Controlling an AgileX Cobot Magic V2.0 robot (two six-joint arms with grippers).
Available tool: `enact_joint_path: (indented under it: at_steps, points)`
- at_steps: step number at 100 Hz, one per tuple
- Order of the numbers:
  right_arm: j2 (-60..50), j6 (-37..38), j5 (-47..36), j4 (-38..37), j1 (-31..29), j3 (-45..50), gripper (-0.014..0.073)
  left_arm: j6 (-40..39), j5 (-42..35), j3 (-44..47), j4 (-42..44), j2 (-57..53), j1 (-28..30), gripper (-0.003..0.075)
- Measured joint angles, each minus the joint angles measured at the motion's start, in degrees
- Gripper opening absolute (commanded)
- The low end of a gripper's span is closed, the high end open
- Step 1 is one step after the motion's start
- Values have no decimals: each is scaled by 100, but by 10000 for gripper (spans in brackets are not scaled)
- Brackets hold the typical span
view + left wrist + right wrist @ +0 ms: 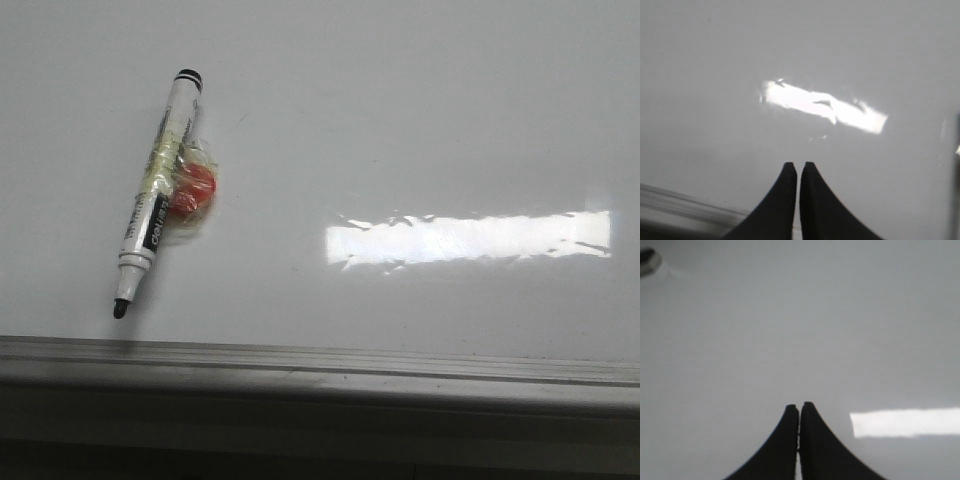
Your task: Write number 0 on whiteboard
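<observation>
Glossy and white, the whiteboard [420, 120] fills nearly every view, a grey metal rail [320, 362] along its near edge and one bright rectangular glare [468, 238] on its right half; no drawn 0 shows on it. One uncapped black marker [156, 200] lies tilted at the left, a red lump [192, 192], perhaps a magnet, taped beside it. Two pincers, left pincer [798, 167] and right pincer [799, 409], hang pressed together, holding nothing.

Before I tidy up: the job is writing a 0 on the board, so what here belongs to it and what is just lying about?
Belongs:
whiteboard, no 0 on it yet
marker, uncapped
left claw, shut
right claw, shut

Lying about:
red piece taped to the marker
light glare
</observation>
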Motion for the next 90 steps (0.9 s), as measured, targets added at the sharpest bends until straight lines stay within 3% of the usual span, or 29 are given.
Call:
enact_joint_path:
  at_steps: [19, 27, 33, 44, 54, 66, 71, 79, 90]
  points:
    - [0, 478, -343, 630, 0, 0, -47, -10, -361, 0, -2139, 0, 0, -20]
    - [0, 952, -334, 830, 0, 0, -48, 86, -294, -11, -2501, 0, 0, -20]
    - [0, 1132, -104, 882, 0, -67, -47, 583, 105, -79, -2592, 0, -33, -20]
    - [0, 1224, 1147, 828, 75, -605, -47, 1722, 1200, -645, -2453, 14, -70, -20]
    - [0, 906, 2324, 667, 223, -1244, -39, 2077, 1993, -1439, -1666, 401, -70, -20]
    - [85, 163, 3178, 606, 437, -1854, 71, 2187, 2731, -2494, -419, 1330, -34, -13]
    - [184, -28, 3372, 591, 521, -2010, 142, 2201, 2984, -2853, 24, 1765, -9, 22]
    - [345, -176, 3497, 586, 648, -2119, 246, 2233, 3219, -3324, 433, 2448, -88, 162]
    - [582, -239, 3744, 577, 748, -2141, 276, 2256, 3292, -3838, 525, 3076, -461, 373]
